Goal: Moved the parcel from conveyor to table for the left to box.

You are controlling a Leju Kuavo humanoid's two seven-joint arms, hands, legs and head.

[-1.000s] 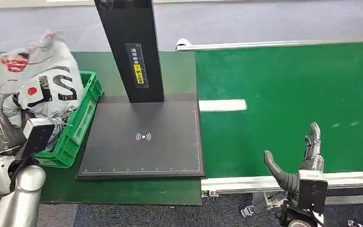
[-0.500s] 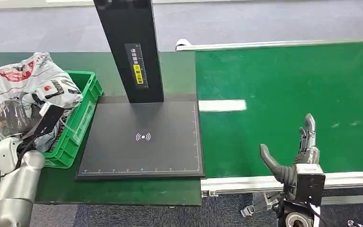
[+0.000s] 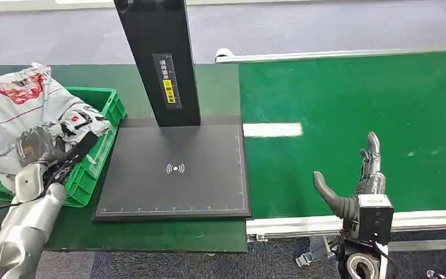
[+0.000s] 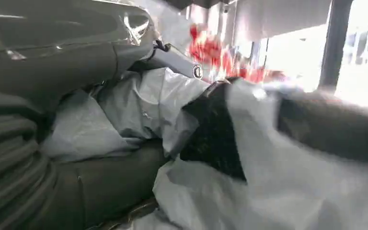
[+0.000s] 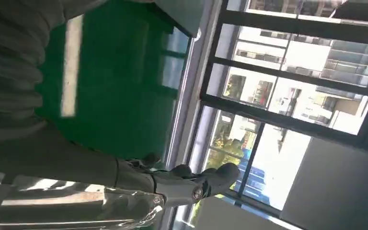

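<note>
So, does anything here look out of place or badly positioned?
Yes. The grey parcel is too big for the green crate: it bulges above the rim and hangs over the far side, crumpled, with the left hand holding it. The right hand is open over the conveyor.

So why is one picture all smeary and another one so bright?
Left wrist view: the camera is moving fast with the left hand, so it looks smeared. Right wrist view: it faces sunny windows, which glare white while the right hand stays dim. Head view: sharp, evenly lit.
</note>
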